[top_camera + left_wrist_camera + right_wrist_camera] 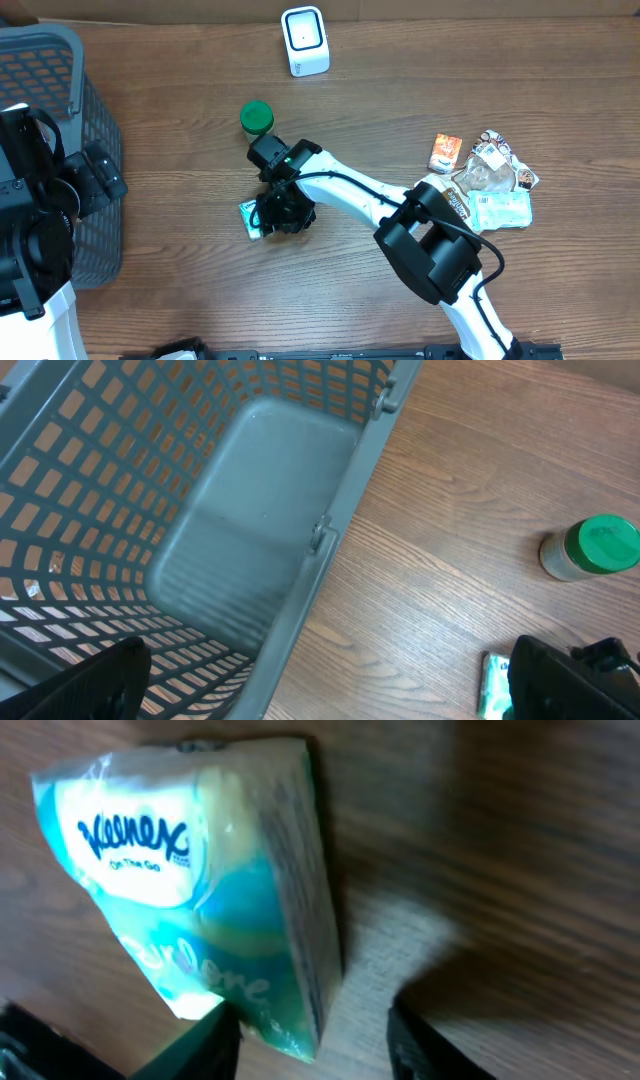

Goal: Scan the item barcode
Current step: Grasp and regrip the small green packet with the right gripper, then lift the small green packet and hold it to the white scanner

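The Kleenex tissue pack point(200, 890) lay flat on the bench point(180, 300), below the green-lidded jar point(257, 118) and well apart from the white scanner point(305, 40). The right gripper point(280, 212) hung over it with its jaws apart, one corner of the pack between them, not clamped. The left gripper point(100, 178) stood wide apart over the grey basket point(60, 60), empty.

"Kleenex" logo; "On The Go" beneath; on tissue pack point(230, 920)

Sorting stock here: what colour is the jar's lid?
The lid is green, clearest in left wrist view.
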Tool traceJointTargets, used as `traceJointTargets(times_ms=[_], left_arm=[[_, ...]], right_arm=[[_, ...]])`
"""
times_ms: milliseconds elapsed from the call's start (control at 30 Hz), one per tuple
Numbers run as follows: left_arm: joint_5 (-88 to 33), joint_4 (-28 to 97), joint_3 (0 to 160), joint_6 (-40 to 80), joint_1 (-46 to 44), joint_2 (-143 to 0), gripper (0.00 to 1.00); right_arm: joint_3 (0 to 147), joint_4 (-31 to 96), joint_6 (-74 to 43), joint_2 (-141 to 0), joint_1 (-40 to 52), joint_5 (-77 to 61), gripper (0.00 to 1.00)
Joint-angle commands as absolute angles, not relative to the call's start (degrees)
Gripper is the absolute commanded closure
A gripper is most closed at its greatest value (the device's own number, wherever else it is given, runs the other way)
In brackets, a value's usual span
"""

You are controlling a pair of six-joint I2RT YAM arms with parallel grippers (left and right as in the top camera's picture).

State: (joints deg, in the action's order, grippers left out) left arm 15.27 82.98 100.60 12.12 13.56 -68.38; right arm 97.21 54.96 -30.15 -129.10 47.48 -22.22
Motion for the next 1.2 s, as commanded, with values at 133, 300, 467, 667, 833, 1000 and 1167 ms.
traceJointTargets(times_ms=[133, 300, 467, 667, 833, 1000, 1167], left_arm=[[15.8, 82.9, 101.7, 13.3, 13.8, -67.9, 0.00], [15.8, 82.9, 101.7, 13.3, 13.8, -67.9, 0.00], [15.8, 82.9, 101.7, 13.3, 13.9, -67.9, 0.00], [15.8, 82.9, 101.7, 13.3, 13.9, -67.9, 0.00], [15.8, 82.9, 101.7, 13.3, 13.9, -67.9, 0.00], [15.8, 82.9, 101.7, 13.3, 13.8, -67.9, 0.00], [15.8, 82.9, 101.7, 13.3, 13.8, -67.9, 0.00]], right_arm=[[95.6, 52.5, -33.2, -127.3, 47.2, -20.8, 0.70], [95.6, 52.1, -31.4, -127.3, 47.0, -20.3, 0.90], [96.5, 55.4, -26.3, -126.4, 45.5, -20.6, 0.96], [97.4, 58.9, -19.5, -118.5, 41.2, -27.8, 0.96], [97.4, 59.4, -12.9, -108.5, 34.7, -44.6, 0.96], [97.4, 59.5, -6.1, -103.0, 27.8, -62.7, 0.96], [97.4, 59.9, -4.0, -102.4, 21.4, -77.6, 0.96]])
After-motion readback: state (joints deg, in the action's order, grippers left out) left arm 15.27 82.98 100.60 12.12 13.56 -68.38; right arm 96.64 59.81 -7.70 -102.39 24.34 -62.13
